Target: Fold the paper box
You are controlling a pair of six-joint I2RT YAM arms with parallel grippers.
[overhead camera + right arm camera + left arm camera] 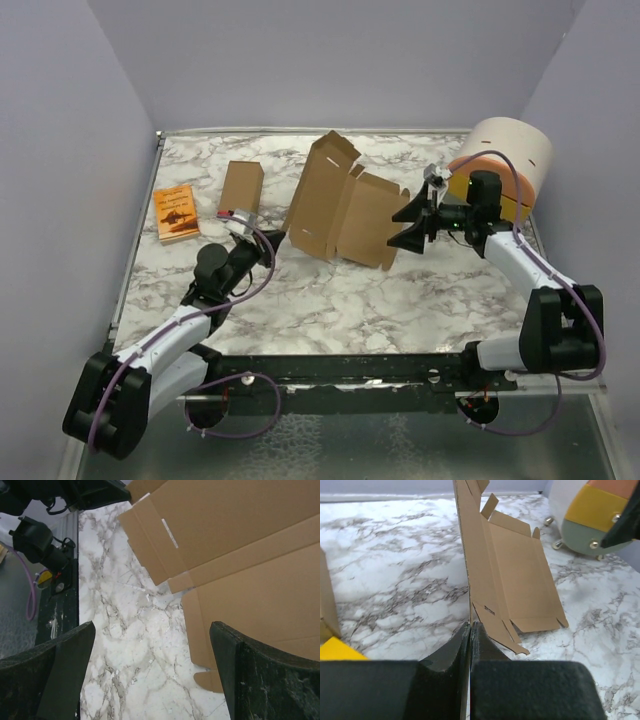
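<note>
Mid-table, slightly right of centre, the paper box (340, 205) is a half-folded, plain brown, matte cardboard die-cut sheet with notched tabs and slots. Its long axis and main crease run near-to-far, leaning a little right at the far end. The left panel stands nearly upright and the right panel lies flat on the white-grey marble-pattern table (300, 310). The left gripper (470, 630) is closed tight on the near edge of the upright panel. The right gripper (410, 228) is spread wide by the sheet's right edge, gripping nothing. A narrow brown box (241, 188) and an orange booklet (177, 213) sit far-left; the booklet's print is too small to read. A cream and orange round thing (505, 165) sits far-right. The cardboard has no readable text.
</note>
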